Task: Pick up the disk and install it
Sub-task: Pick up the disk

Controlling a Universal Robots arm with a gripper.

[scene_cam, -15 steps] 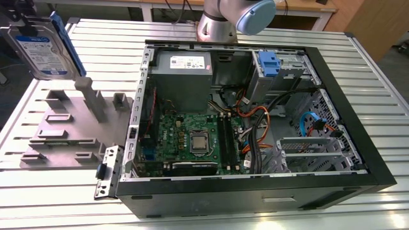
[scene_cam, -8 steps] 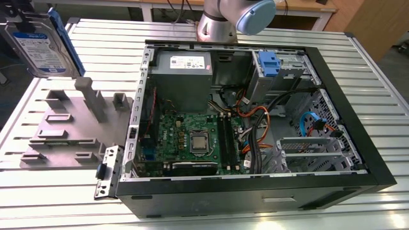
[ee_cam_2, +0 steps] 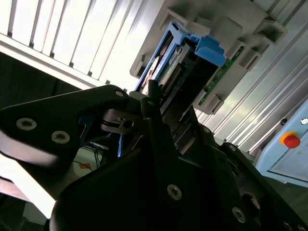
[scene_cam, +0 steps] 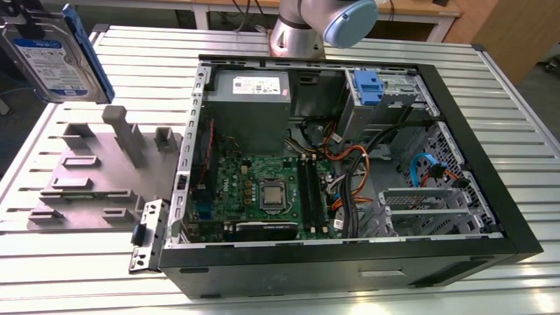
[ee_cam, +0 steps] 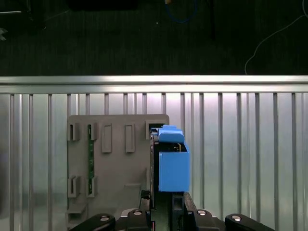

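1. The disk [scene_cam: 51, 56] is at the exterior view's far left, in the air above the grey holding fixture [scene_cam: 96, 177] and touching neither the fixture nor the worktop [scene_cam: 507, 79]. It stands on edge with its label facing the camera. Its long axis runs roughly upright with a slight tilt, and a blue rail runs down one side.
2. In the first wrist view the gripper [ee_cam: 162, 211] has its jaws closed on the disk [ee_cam: 173, 168]. The disk is seen edge-on, and its long axis runs straight out from the jaws over the fixture. The second wrist view agrees: the dark fingers [ee_cam_2: 153, 103] clamp the end of the blue-railed body.
3. The open computer case [scene_cam: 350, 259] lies on its side at the centre of the exterior view, with the grey power-supply box [scene_cam: 249, 105] in its upper part.
4. The metal drive cage [scene_cam: 398, 88] with its blue latch [scene_cam: 366, 84] sits in the case corner towards the exterior view's right.
5. Judgement: the pick-up is done and the installation is not. The cage lies well apart from the held disk, across the width of the case.
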